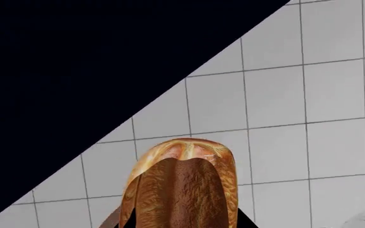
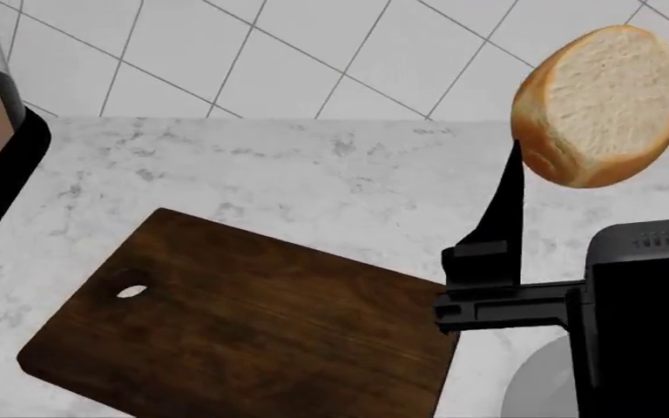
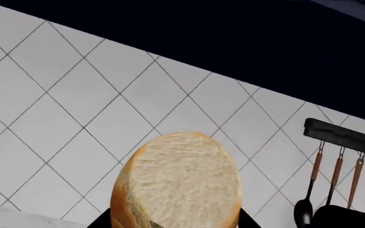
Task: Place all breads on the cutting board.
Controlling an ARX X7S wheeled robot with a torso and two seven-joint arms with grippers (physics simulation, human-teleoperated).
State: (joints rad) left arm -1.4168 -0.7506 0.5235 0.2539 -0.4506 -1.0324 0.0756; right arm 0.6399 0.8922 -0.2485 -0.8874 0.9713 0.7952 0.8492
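My left gripper [image 1: 182, 225] is shut on the golden-brown crusty roll [image 1: 182, 185], held up in front of the tiled wall; this gripper does not show in the head view. My right gripper [image 2: 599, 144] is shut on the tan loaf chunk [image 2: 602, 104], whose pale cut face turns toward the head camera, held high above the counter to the right of the cutting board. The loaf also shows in the right wrist view [image 3: 179, 183]. The dark brown cutting board [image 2: 253, 331] lies bare on the counter, its oval hole toward the left.
The white marble counter [image 2: 311, 174] runs back to a white tiled wall [image 2: 311, 52]. A round grey plate [image 2: 532, 383] lies under my right arm. A black rail [image 3: 344, 135] holds hanging utensils. A dark object [image 2: 15, 161] stands at the left edge.
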